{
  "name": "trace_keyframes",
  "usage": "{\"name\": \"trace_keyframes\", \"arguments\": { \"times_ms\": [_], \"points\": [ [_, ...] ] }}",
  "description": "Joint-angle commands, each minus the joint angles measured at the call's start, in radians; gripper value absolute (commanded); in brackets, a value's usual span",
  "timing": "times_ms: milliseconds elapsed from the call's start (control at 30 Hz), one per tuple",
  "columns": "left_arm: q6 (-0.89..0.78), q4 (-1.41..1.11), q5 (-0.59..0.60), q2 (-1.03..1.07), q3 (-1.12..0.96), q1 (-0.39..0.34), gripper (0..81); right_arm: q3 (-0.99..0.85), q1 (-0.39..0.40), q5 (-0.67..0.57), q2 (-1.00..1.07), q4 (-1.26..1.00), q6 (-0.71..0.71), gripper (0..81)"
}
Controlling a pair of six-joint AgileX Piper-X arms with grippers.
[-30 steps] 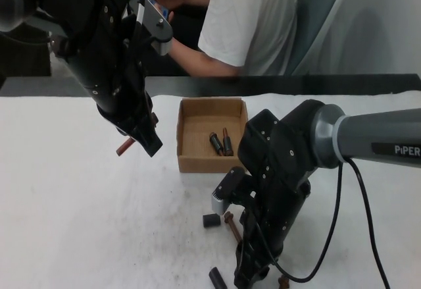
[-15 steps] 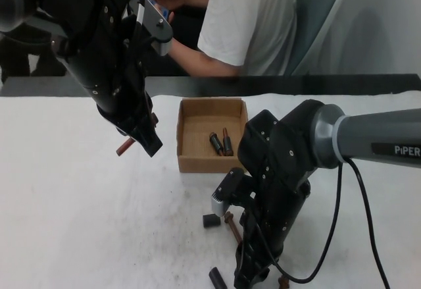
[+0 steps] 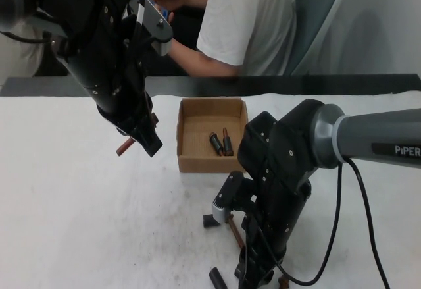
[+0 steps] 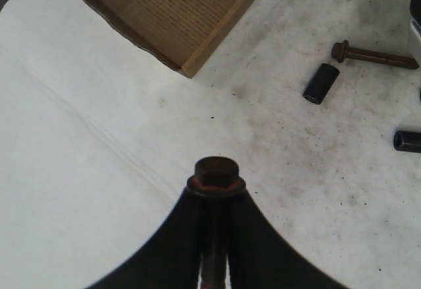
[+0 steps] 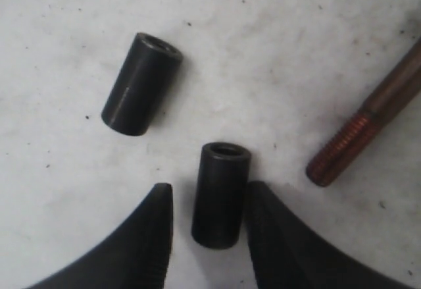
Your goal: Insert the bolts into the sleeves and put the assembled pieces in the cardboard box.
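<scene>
Right gripper (image 5: 209,193): fingers apart, straddling sleeve (image 5: 221,190) on bench, not yet closed. Right arm had dropped slightly lower in last half second, lower centre of high view. Left gripper (image 4: 216,200) unchanged, clamped on bolt (image 4: 216,170), left of cardboard box (image 3: 187,164). Judgement: sleeve grasp imminent, insertion still pending.

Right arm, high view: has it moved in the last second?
Yes, slightly. Judged against the cardboard box, the right arm has dropped its wrist lower, away from the box's front wall, and it now partly covers the loose sleeve beside it.
</scene>
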Motion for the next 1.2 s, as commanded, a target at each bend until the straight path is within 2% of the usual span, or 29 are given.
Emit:
{"name": "trace_keyframes", "arguments": {
  "times_ms": [0, 267, 567, 833, 1067, 1167],
  "points": [
    [-0.006, -0.005, 0.007, -0.015, -0.010, 0.002, 0.3, 0.004, 0.001, 0.039, 0.000, 0.038, -0.013, 36.8],
    [-0.006, -0.005, 0.007, -0.015, -0.010, 0.002, 0.3, 0.004, 0.001, 0.063, 0.000, 0.034, -0.012, 34.1],
    [-0.006, -0.005, 0.007, -0.015, -0.010, 0.002, 0.3, 0.004, 0.001, 0.068, 0.000, 0.005, -0.025, 0.2],
    [-0.006, -0.005, 0.007, -0.015, -0.010, 0.002, 0.3, 0.004, 0.001, 0.060, 0.000, -0.039, -0.023, 0.8],
    [-0.009, -0.011, 0.090, -0.015, -0.010, 0.002, 0.3, -0.024, -0.038, -0.163, -0.032, -0.079, 0.044, 0.8],
    [-0.019, -0.034, 0.090, -0.016, -0.010, 0.007, 0.3, -0.026, -0.083, -0.318, -0.095, -0.166, 0.110, 0.8]
  ]
}}
